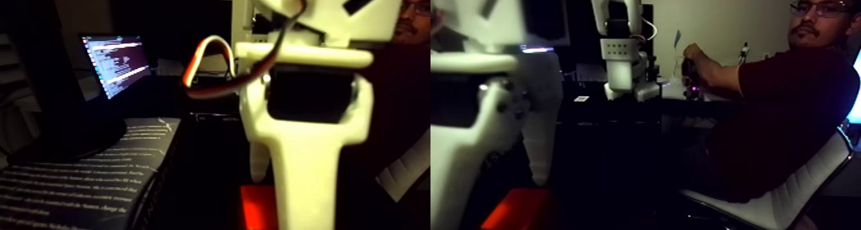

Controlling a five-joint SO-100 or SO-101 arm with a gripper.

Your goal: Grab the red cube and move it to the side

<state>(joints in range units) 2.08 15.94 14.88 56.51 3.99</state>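
One red cube (256, 207) at bottom centre of left half, partly behind white gripper (277, 181); fingers apart, straddling it, not clamped. Looks light, rigid, matte: pinch opposite flat faces.

The room is lying mostly in darkness, with black shadow swallowing the lower middle of both halves. A laptop screen (115, 63) is glowing at left, while the near white tool (282, 175) is blurring badly out of focus and looking overexposed.
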